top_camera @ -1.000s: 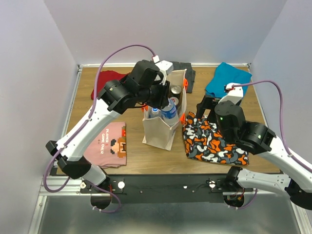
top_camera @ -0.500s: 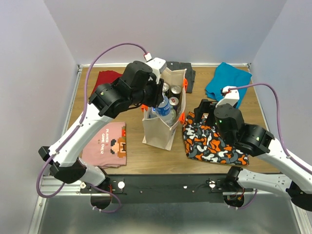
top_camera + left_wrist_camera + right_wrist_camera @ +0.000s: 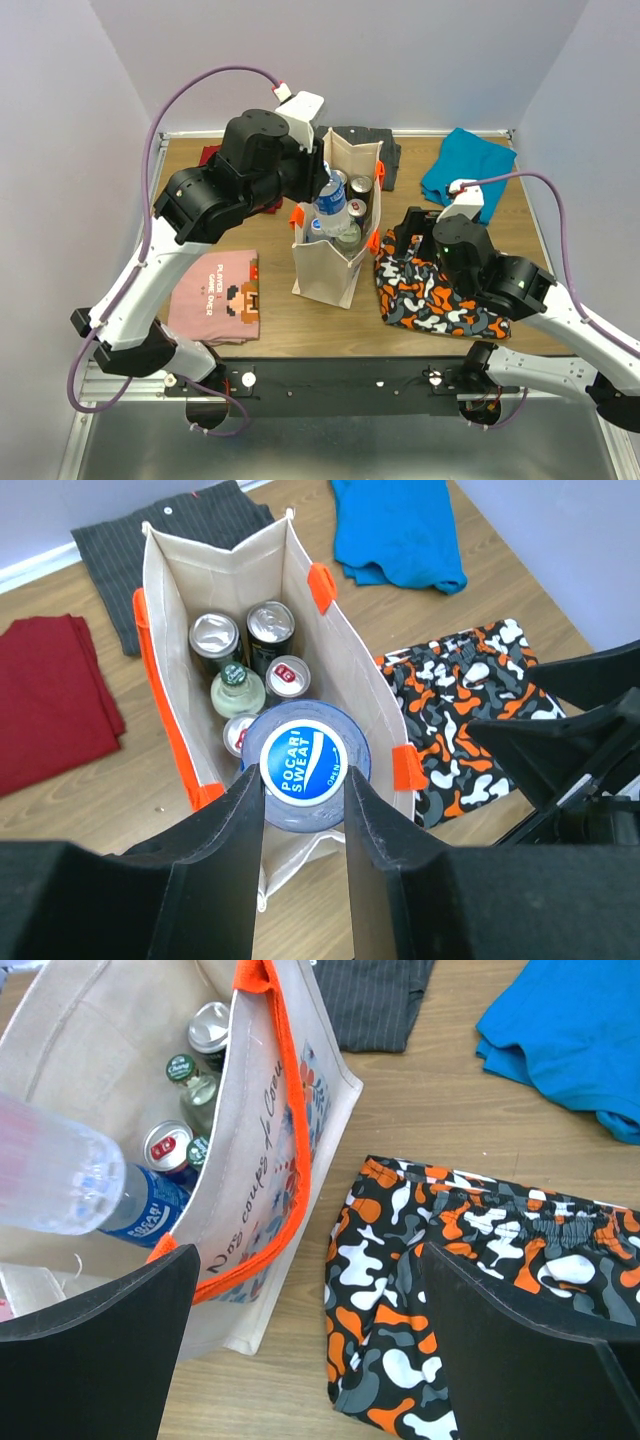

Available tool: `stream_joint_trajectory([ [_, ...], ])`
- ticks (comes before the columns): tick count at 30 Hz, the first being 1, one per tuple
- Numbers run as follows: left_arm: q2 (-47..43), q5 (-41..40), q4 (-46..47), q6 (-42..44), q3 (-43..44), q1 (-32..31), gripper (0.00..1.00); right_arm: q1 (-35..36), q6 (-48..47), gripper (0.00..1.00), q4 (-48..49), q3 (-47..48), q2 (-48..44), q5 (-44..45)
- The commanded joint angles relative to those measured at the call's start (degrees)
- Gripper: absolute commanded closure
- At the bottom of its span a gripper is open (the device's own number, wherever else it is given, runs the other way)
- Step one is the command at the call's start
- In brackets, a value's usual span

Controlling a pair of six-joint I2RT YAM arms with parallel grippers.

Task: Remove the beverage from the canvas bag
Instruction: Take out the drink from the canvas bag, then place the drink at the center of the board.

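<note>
My left hand (image 3: 303, 788) clamped on clear plastic Pocari Sweat bottle (image 3: 331, 203); bottle half out, lower end inside tall beige canvas bag (image 3: 325, 268). My right hand (image 3: 305, 1300) wide open, empty. Left: clear rim, set on desk (image 3: 320, 325).

So the brown wooden table (image 3: 320, 318) had a boxy beige canvas tote bag (image 3: 330, 265) standing mid-surface. Folded red cloth (image 3: 45, 695) was at the far left corner, dark grey striped garment (image 3: 390, 150) at the far edge, and bright blue shirt (image 3: 470, 165) at the far right corner. A pink pixel-print T-shirt (image 3: 215, 300) lay near-left, and orange-black-white camo shorts (image 3: 430, 300) near-right.
</note>
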Motion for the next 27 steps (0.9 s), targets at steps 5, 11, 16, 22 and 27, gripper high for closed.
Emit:
stream_joint_trajectory([
  [5,-4.7,-2.7,9.1,2.2,2.9,-0.2,1.00,0.4,0.3,0.00,1.8,-1.9,-0.3,-0.9],
  [11,-6.7,-4.4,12.1,3.9,3.1,-0.3,1.00,0.4,0.4,0.00,1.6,-2.3,-0.5,-0.6],
  [16,-6.9,-6.7,13.5,5.2,5.4,-0.2,1.00,0.4,0.9,0.00,1.5,-2.6,-0.6,-0.5],
  [22,-6.8,-13.0,14.0,7.6,5.8,-0.2,1.00,0.4,1.4,0.00,1.0,-3.0,-1.4,-0.4],
  [27,-7.0,-17.2,15.7,9.8,4.6,0.0,1.00,0.4,1.6,0.00,0.7,-3.1,-1.3,-0.2],
])
